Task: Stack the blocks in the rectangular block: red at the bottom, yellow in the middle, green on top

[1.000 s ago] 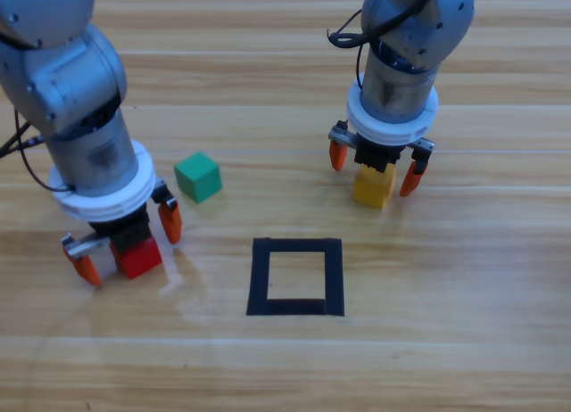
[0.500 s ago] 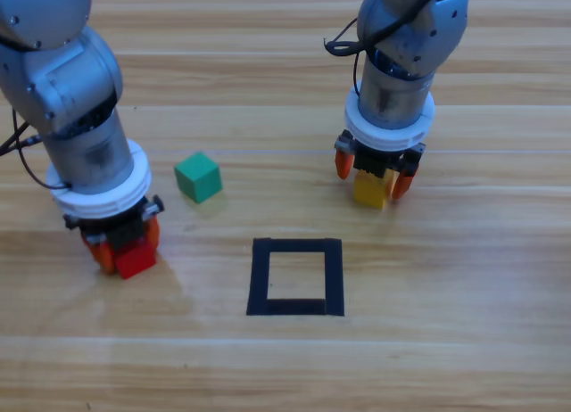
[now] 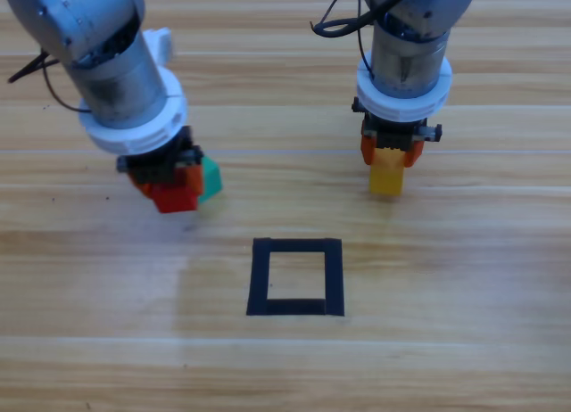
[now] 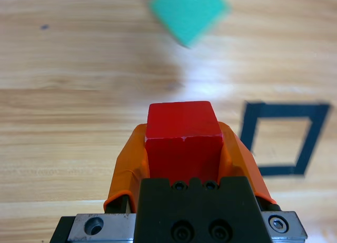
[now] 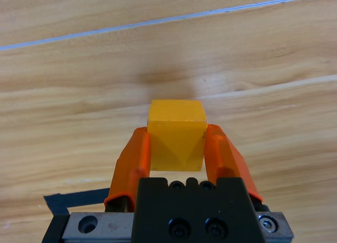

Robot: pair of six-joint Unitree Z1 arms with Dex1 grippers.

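Observation:
The red cube [image 3: 173, 197] [image 4: 182, 138] hangs above the table at the left, with my left gripper [image 3: 166, 177] [image 4: 182, 148] shut on it. Just behind it the green cube [image 3: 211, 179] [image 4: 188, 12] rests on the wood, partly hidden by the left arm. At the upper right, my right gripper [image 3: 390, 155] [image 5: 176, 143] is shut on the yellow cube [image 3: 387, 173] [image 5: 176, 133], lifted off the table. The black tape rectangle [image 3: 295, 276] [image 4: 280, 138] lies at centre with bare wood inside.
Bare wooden table [image 3: 446, 341] surrounds the tape rectangle, whose corner [image 5: 73, 199] shows in the right wrist view. A black cable [image 3: 343, 24] loops off the right arm.
Both grippers shut on their cubes and rose. The left one carried the red cube up and to the right, towards the green cube. The right one lifted the yellow cube.

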